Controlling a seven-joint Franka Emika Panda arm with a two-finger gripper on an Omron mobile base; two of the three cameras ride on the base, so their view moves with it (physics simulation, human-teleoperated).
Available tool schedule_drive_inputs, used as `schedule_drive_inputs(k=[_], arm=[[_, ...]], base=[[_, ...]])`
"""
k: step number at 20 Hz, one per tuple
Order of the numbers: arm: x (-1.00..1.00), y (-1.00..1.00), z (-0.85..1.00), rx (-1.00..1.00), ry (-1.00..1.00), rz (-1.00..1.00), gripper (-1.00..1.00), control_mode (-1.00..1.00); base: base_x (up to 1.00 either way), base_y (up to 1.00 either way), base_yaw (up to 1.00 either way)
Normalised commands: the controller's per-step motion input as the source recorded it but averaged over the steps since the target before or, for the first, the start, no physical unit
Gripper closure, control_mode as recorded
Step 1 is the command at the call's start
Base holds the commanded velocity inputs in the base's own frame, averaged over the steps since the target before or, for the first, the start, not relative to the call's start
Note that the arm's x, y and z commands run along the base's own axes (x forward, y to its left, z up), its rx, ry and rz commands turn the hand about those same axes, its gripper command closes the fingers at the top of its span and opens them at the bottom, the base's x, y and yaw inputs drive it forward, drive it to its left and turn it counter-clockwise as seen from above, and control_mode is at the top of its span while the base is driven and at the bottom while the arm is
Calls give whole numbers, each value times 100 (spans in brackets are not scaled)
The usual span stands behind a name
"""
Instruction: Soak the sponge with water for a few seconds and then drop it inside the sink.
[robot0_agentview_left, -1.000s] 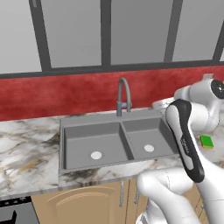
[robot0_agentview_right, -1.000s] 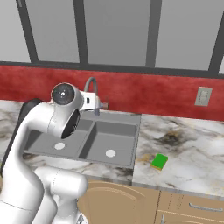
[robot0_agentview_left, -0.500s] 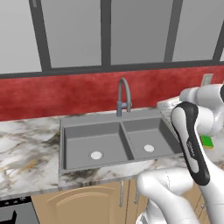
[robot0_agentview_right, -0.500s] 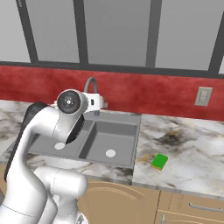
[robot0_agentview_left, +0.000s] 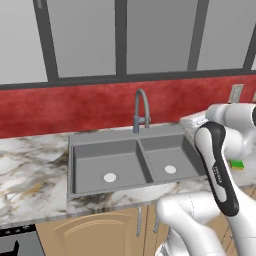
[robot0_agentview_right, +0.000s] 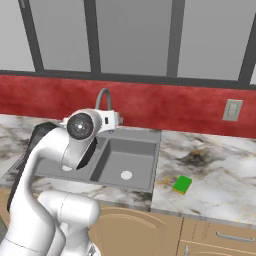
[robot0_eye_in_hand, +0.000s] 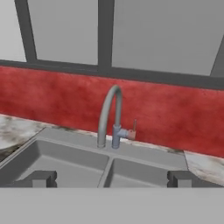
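the arm has swung toward the sponge (robot0_agentview_right: 182, 184).

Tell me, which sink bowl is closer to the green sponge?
The right bowl of the sink; the sponge lies on the counter beyond its right edge.

green-yellow sponge (robot0_agentview_right: 182, 184), grey sink (robot0_agentview_left: 125, 162), red backsplash (robot0_agentview_right: 165, 107), marbled counter (robot0_agentview_right: 215, 170)

A grey rectangular double-basin sink (robot0_agentview_right: 131, 145) sits sunk into the marble-patterned countertop (robot0_agentview_right: 220, 172), its arched grey metal faucet (robot0_agentview_left: 141, 110) rising at the back edge, centred behind the divider and before the red backsplash wall (robot0_agentview_right: 165, 105). A small flat green-and-yellow sponge (robot0_agentview_right: 182, 184) lies on the countertop right of the sink, near the front edge. A pale wall outlet (robot0_agentview_right: 232, 110) sits on the backsplash, behind the sponge and farther right.
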Motion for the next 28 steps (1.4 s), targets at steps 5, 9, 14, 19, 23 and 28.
schedule_drive_inputs(k=[5,9,14,19,23,28], arm=[[1,-15,0,5,-9,0,-100,-100],[6,-15,0,1,-6,0,-100,-100],[16,-8,0,0,0,1,-100,-100],[21,-3,-8,0,0,1,-100,-100],[23,0,-23,0,0,4,-100,-100],[19,0,-34,0,-2,6,-100,-100]], base=[[0,0,0],[0,0,0],[0,0,0],[0,0,0],[0,0,0],[0,0,0]])
